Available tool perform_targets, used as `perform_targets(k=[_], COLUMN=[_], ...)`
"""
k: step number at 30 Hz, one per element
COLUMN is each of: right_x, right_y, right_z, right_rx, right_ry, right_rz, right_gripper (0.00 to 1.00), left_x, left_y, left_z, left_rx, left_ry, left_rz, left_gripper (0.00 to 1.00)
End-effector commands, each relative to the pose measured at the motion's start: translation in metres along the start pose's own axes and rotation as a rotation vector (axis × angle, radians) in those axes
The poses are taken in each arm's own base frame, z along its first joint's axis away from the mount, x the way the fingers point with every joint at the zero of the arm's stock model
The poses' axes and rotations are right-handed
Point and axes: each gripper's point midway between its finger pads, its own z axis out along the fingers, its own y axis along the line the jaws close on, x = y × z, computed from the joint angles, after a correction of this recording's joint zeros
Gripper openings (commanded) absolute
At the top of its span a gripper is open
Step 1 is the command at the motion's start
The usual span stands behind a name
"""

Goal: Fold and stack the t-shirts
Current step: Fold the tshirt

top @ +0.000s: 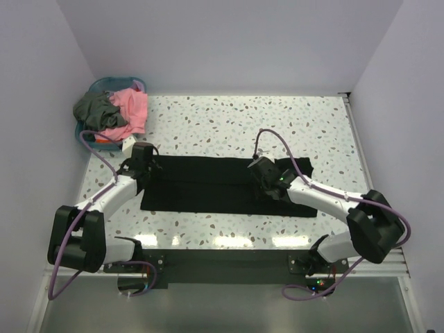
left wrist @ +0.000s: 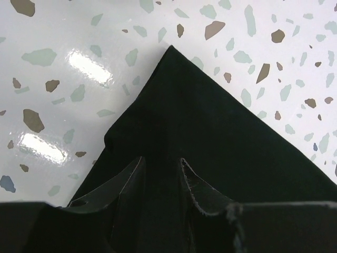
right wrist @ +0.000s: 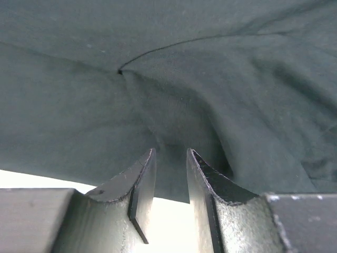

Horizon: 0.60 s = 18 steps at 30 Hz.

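Observation:
The large black t-shirt point(top: 208, 187) lies in a long folded band across the near middle of the speckled table point(top: 277, 125). My left gripper point(top: 143, 166) is at its left end. In the left wrist view the jaws point(left wrist: 161, 161) stand narrow with black cloth point(left wrist: 210, 121) between them, and a pointed corner of it reaches ahead. My right gripper point(top: 262, 177) is at the band's right part. In the right wrist view the jaws point(right wrist: 171, 153) stand part open over the cloth's edge point(right wrist: 158, 79), with bright table below. The coral pink shirt point(top: 132, 107) and dark grey shirt point(top: 97, 107) lie bunched at the far left.
A round blue basket point(top: 104, 83) stands at the table's far left corner under the pink and grey shirts. White walls close in the left, back and right sides. A dark rail with the arm bases runs along the near edge.

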Motion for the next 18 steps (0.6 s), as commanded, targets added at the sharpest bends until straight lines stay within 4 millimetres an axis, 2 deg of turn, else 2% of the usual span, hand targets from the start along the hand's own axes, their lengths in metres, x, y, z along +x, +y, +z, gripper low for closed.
perform_targets(k=[1, 10, 18], right_x=[-0.026, -0.012, -0.006], right_y=[0.003, 0.004, 0.008], right_z=[0.005, 0.016, 0.008], right_rx=[0.036, 0.042, 0.011], right_ry=[-0.084, -0.037, -0.025], right_rz=[-0.017, -0.028, -0.015], right_gripper=[0.34, 0.34, 0.36], left_x=[-0.008, -0.008, -0.003], left_y=[-0.008, -0.009, -0.007], left_z=[0.003, 0.004, 0.006], left_rx=[0.033, 0.039, 0.032], left_ry=[-0.037, -0.037, -0.028], left_rz=[-0.005, -0.001, -0.002], left_gripper=[0.35, 0.34, 0.34])
